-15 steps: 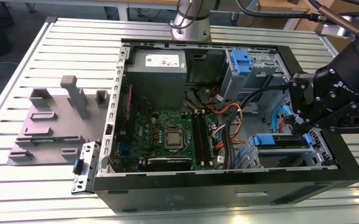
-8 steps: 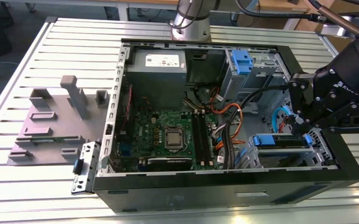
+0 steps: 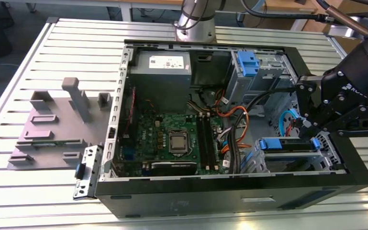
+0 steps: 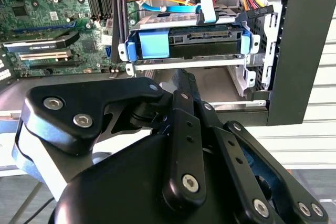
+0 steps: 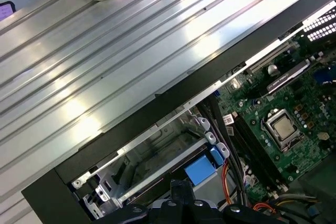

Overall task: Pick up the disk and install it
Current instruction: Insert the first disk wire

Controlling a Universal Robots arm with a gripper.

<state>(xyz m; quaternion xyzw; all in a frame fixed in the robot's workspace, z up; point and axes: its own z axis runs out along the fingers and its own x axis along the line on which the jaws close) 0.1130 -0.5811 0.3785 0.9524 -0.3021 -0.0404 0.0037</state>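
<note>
My black claw [image 3: 315, 125] hovers beside the blue-framed black disk [image 4: 186, 43] seated in the case's corner bay; its fingers are closed together.

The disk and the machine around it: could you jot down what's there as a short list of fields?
disk: black drive in a blue carrier, seated in the cage at the case's corner
gripper: just outside that cage, holding nothing
computer case: open, lying on its side
motherboard: green, exposed
power supply: grey box at the far end
table: ribbed metal
</note>
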